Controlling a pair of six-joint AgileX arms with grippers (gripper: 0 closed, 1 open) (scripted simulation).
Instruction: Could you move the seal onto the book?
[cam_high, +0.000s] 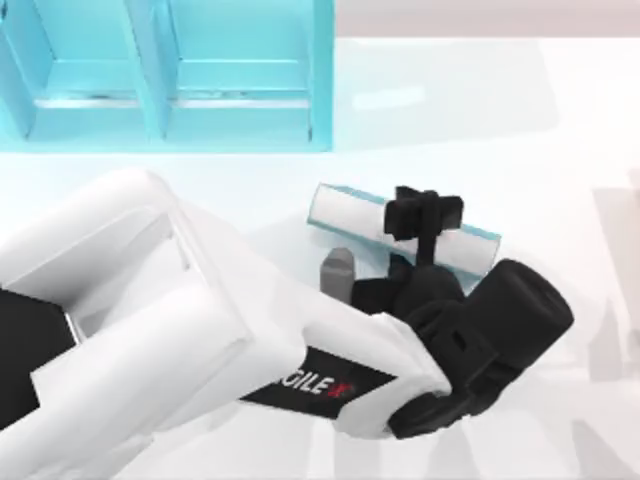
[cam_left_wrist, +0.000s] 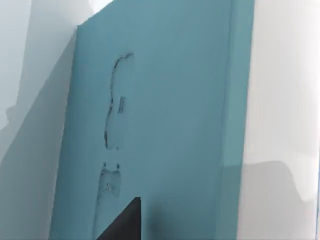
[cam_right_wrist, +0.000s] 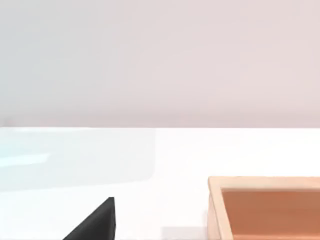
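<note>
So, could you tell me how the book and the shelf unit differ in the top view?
The book is small and closed, showing white page edges; the shelf unit is far larger, with open compartments. The book lies mid-table, partly under the left gripper; the shelf unit stands at the far edge, untouched. Both are teal-blue.

Left arm (cam_high: 200, 330) outstretched — gripper (cam_high: 425, 215) low

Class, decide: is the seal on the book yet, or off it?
Off it. The seal stands on the table beside the book, by the left gripper.

Teal book (cam_high: 470, 237) — white page edges
</note>
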